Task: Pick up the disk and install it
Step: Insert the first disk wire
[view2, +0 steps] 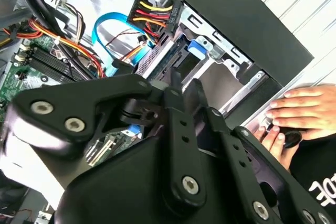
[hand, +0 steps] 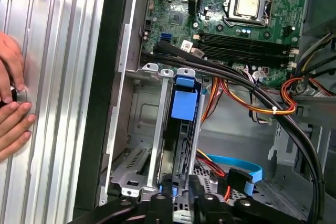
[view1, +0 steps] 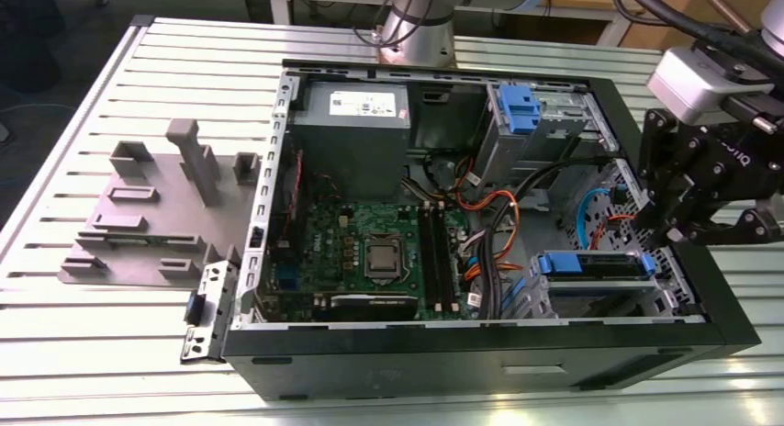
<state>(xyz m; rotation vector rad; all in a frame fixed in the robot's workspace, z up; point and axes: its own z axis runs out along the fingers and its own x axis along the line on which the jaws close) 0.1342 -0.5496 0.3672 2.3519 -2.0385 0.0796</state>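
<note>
The disk (view1: 594,265) sits edge-on in the drive cage at the corner of the open computer case (view1: 490,353) on the exterior view's right, blue rails showing. In the first wrist view the disk (hand: 182,106) stands in its slot between silver cage bars. In the second wrist view its blue end (view2: 197,46) shows beyond my fingers. My gripper (view1: 704,233) hangs above the case's wall, just beside the cage. In both wrist views the gripper (hand: 181,203) (view2: 185,85) is at the disk's near end, fingers close together with nothing held.
A person's hands (hand: 10,103) (view2: 302,111) rest on the slatted table beside the case. Orange, yellow and blue cables (hand: 247,98) run next to the cage. An upright cage with a blue latch (view1: 517,109) stands at the case's far edge in the exterior view. A grey fixture plate (view1: 147,215) lies on the exterior view's left.
</note>
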